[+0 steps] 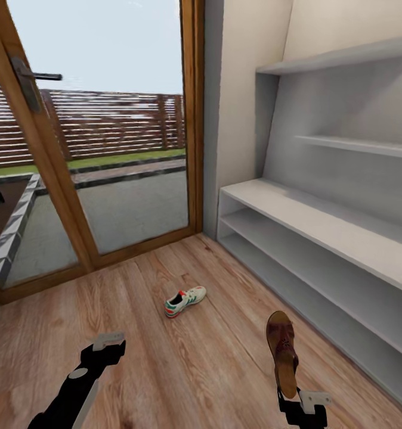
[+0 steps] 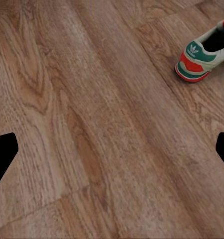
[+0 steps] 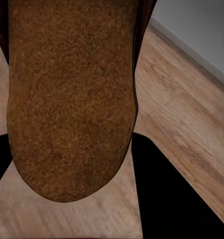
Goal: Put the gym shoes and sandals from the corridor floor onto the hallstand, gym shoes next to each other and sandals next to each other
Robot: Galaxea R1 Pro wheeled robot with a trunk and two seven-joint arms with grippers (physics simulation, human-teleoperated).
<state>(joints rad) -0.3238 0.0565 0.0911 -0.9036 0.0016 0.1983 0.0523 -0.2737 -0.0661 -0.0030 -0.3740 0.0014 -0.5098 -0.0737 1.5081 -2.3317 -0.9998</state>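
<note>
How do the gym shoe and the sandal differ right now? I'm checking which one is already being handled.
The gym shoe lies on the corridor floor, free of both grippers; the sandal is held up by the right gripper at one end. The gym shoe is white with green stripes and red-orange patches; the sandal is dark reddish-brown. The gym shoe sits farther from the hallstand than the sandal. Neither is on the rack yet.

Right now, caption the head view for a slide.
Right hand lifts a sandal beside the hallstand; one gym shoe lies on the floor.
</note>
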